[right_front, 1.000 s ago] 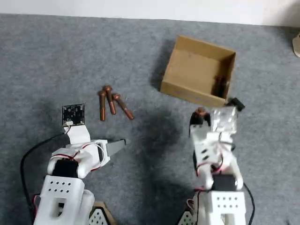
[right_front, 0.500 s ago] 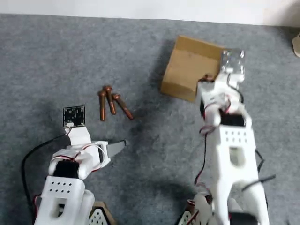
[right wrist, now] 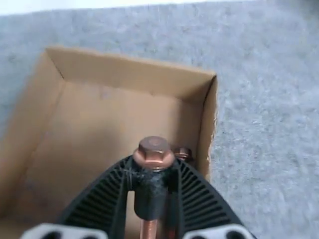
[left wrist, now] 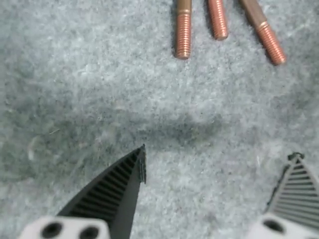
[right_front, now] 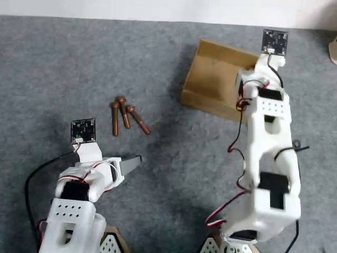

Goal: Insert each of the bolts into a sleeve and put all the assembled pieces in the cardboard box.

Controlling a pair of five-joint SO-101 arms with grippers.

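Cardboard box [right wrist: 124, 69] holds one bolt [right wrist: 183, 153]; your right end effector [right wrist: 152, 168], over it, grips sleeved bolt [right wrist: 153, 151]; left end effector [left wrist: 219, 153] released.

A grey, felt-like mat [right_front: 63, 58] covers the table across nearly the whole high view, its nap mottled and fuzzy up close. A white band [right_front: 158, 9] runs along the top edge of the frame. A pale object [right_front: 333, 50] is cut off at the upper right edge. The light is soft, and the shadows are faint and blurred.
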